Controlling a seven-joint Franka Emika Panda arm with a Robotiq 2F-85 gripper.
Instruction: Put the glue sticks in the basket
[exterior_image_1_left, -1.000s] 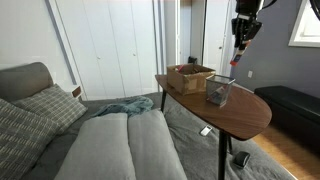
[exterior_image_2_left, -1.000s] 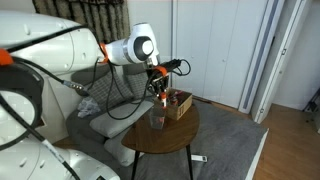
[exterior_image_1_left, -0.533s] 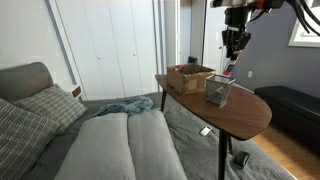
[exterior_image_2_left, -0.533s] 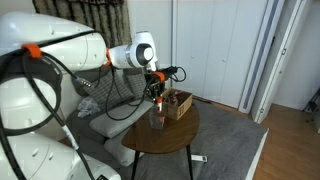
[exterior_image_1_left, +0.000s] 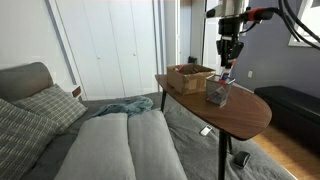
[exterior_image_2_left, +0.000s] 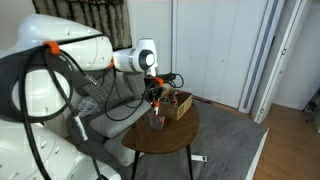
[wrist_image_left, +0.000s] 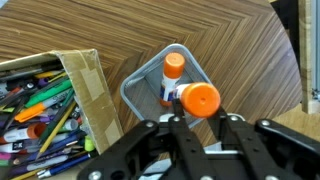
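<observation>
In the wrist view my gripper (wrist_image_left: 200, 120) is shut on a glue stick (wrist_image_left: 198, 100), whose orange cap faces the camera. It hangs just above the grey mesh basket (wrist_image_left: 139, 82). A second glue stick (wrist_image_left: 172, 72) stands inside the basket. In both exterior views the gripper (exterior_image_1_left: 227, 64) (exterior_image_2_left: 155, 99) is directly over the basket (exterior_image_1_left: 217, 94) (exterior_image_2_left: 157, 120) on the round wooden table (exterior_image_1_left: 240, 113).
A brown open box (wrist_image_left: 88, 75) full of pens and markers stands right beside the basket; it also shows in both exterior views (exterior_image_1_left: 190, 76) (exterior_image_2_left: 179, 104). A grey sofa (exterior_image_1_left: 120, 145) with cushions lies below the table's edge.
My gripper has moved down and sideways with the glue stick, from above the table near the basket to just over the basket.
</observation>
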